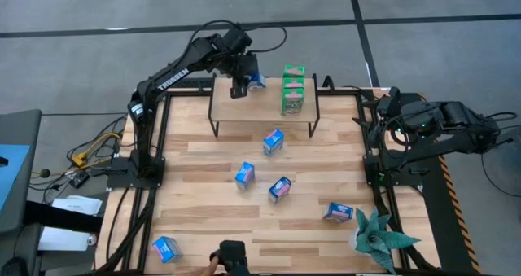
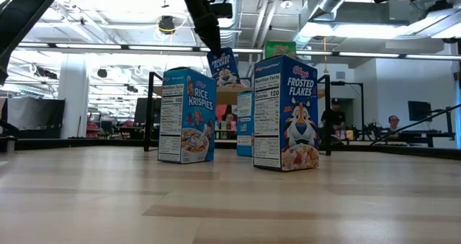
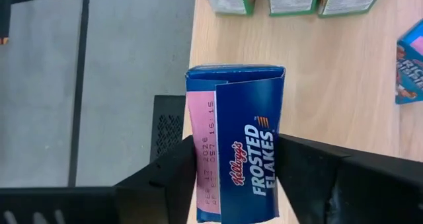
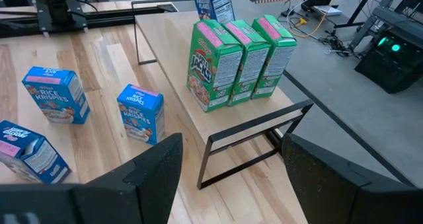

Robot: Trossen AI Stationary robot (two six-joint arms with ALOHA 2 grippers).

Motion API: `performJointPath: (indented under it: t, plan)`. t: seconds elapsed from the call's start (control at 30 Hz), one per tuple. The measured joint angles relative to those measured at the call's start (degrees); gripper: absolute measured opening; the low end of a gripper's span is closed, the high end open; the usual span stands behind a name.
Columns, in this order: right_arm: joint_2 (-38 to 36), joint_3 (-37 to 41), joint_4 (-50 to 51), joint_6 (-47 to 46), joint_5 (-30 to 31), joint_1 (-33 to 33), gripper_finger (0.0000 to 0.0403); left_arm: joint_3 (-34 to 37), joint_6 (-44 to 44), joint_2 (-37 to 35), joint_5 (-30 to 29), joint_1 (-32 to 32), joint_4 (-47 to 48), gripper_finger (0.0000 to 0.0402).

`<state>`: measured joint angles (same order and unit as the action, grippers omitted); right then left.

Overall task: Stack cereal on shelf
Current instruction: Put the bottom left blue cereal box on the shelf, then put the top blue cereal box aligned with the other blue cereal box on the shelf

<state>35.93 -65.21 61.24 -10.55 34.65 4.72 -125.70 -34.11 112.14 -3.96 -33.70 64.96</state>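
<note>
**Frosted Flakes box in the left gripper, over the shelf's far-left end**

- Frosted Flakes box [image 3: 241,141]: blue mini carton, sits between the left gripper's [image 3: 234,178] two dark fingers, which flank its broad front and back. Cannot tell whether the pinch is firm or easing off. High view puts it over the shelf [image 1: 224,107] near the board's far-left end, well apart from the three green boxes [image 1: 293,89] standing touching in a row nearer the right end.
- Handling, my read: thin cardboard, light, hollow-ish; walls would dent under a hard squeeze. Printed faces look smooth, so likely slippery. Best hold is across the broad front and back, as here, where the folded edges give stiffness. Tall and narrow, so prone to tipping if set down tilted.
- Loose blue boxes on the table [image 1: 326,178]: three clustered mid-table [image 1: 244,174], one toward the plant [image 1: 338,212], one at the near-left corner [image 1: 165,248]. Some lie flat; those would need a grip across the short width.
- Right gripper [image 4: 228,158]: fingers spread wide, empty, parked at the table's right edge, facing the shelf.
</note>
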Motion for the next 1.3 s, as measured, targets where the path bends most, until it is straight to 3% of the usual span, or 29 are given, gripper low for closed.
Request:
performJointPath:
  t: [0.23, 0.87, 1.0, 1.13, 1.3]
  plan:
    - [0.00, 0.00, 0.01, 0.00, -0.01, 0.00, 0.0286, -0.01, -0.12, 0.00, -1.99, 0.08, -0.43, 0.0213]
    - [0.01, 0.00, 0.01, -0.04, -0.03, 0.01, 0.0286, -0.05, 2.88, -0.02, -5.23, 0.34, -2.41, 0.0215]
    - [-0.01, 0.00, 0.03, -0.04, -0.04, -0.01, 0.0286, -2.83, 5.99, -0.46, -1.11, 1.03, 4.95, 0.0215]
    - [-0.01, 0.00, 0.03, -0.03, -0.07, -0.01, 0.0286, -8.99, 14.91, -1.06, 2.04, 3.58, 18.60, 0.0215]
    - [0.01, 0.00, 0.03, -0.03, -0.07, 0.01, 0.0286, -5.83, 30.21, -5.14, 17.48, 8.46, 21.95, 0.0215]
